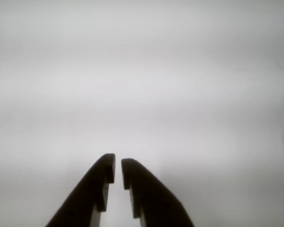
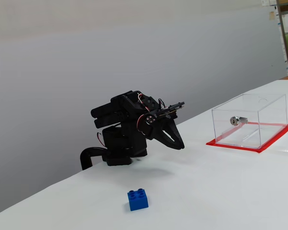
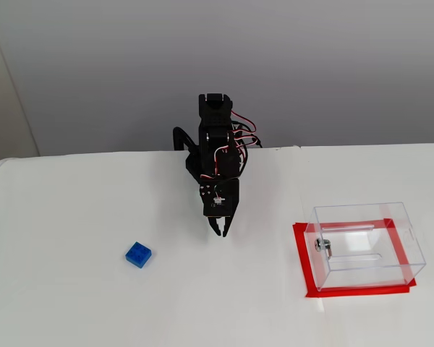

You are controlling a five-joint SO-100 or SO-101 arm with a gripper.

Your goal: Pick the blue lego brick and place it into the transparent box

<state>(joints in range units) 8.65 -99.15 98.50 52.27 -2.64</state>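
Note:
The blue lego brick [image 2: 137,199] lies alone on the white table, front left of the arm; it also shows at the left in a fixed view [image 3: 138,254]. The transparent box [image 2: 250,120] with a silver lock [image 2: 235,120] stands on a red base at the right, also seen from above in a fixed view [image 3: 364,244]. My black gripper [image 2: 180,145] hangs folded near the arm's base, low over the table, between brick and box and apart from both [image 3: 220,231]. In the wrist view the gripper [image 1: 118,168] shows its jaws nearly together with nothing between them; only bare table shows ahead.
The arm's black base [image 2: 116,152] sits at the table's back edge before a grey wall. The red base [image 3: 309,289] of the box juts out a little around it. The table's far edge runs behind the arm [image 3: 94,153].

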